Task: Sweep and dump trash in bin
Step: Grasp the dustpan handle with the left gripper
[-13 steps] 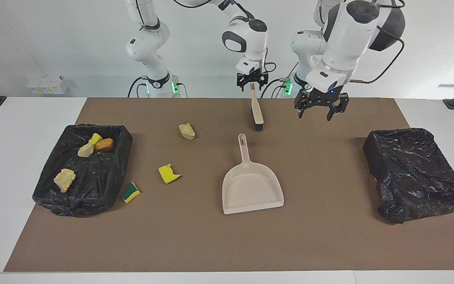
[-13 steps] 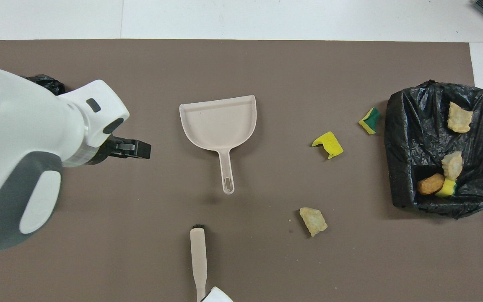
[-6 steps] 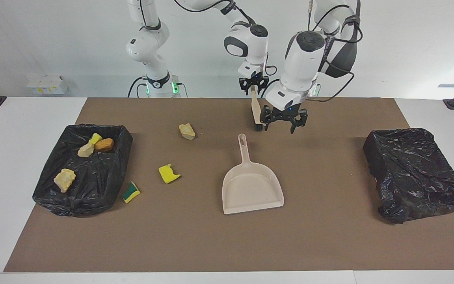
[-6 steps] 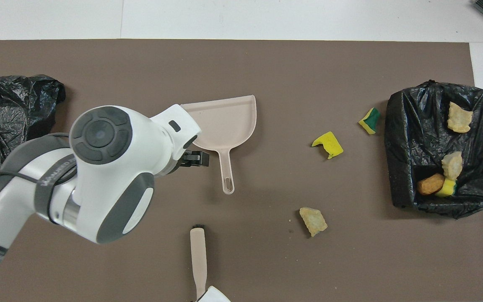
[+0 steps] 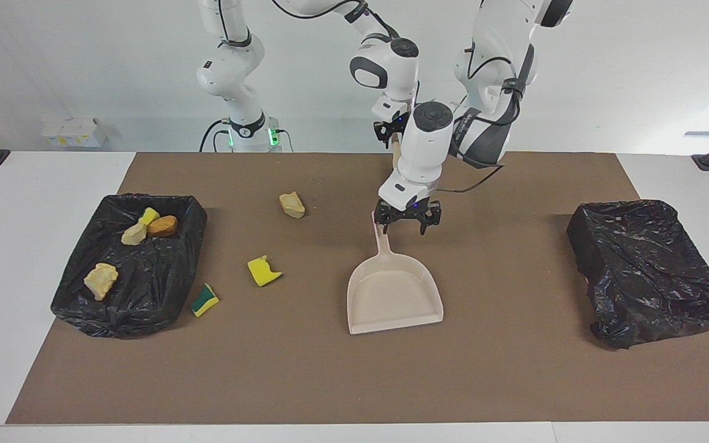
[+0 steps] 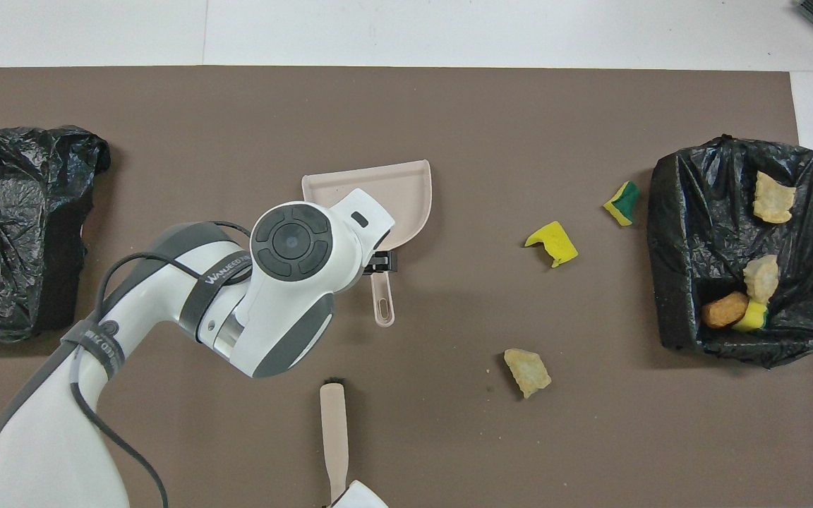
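The beige dustpan (image 5: pixel 394 295) lies flat mid-mat with its handle toward the robots. My left gripper (image 5: pixel 405 223) hangs open, low over the handle's end, one fingertip (image 5: pixel 382 223) beside it. My right gripper (image 5: pixel 393 132) is closing on the top of the beige brush (image 6: pixel 334 430), which leans with its bristles on the mat nearer the robots than the dustpan. Loose trash lies on the mat: a beige chunk (image 5: pixel 292 205), a yellow chunk (image 5: pixel 263 271) and a yellow-and-green chunk (image 5: pixel 205 300). The black-lined bin (image 5: pixel 145 307) at the right arm's end holds several more chunks.
A second black bag-covered bin (image 5: pixel 650 264) sits at the left arm's end of the brown mat (image 5: pixel 354 381). The left arm's forearm hides most of the brush in the facing view and part of the dustpan (image 6: pixel 406 183) in the overhead view.
The left arm has swung in from its own end of the table and come down over the dustpan handle. The brush, the dustpan and the trash have not moved.
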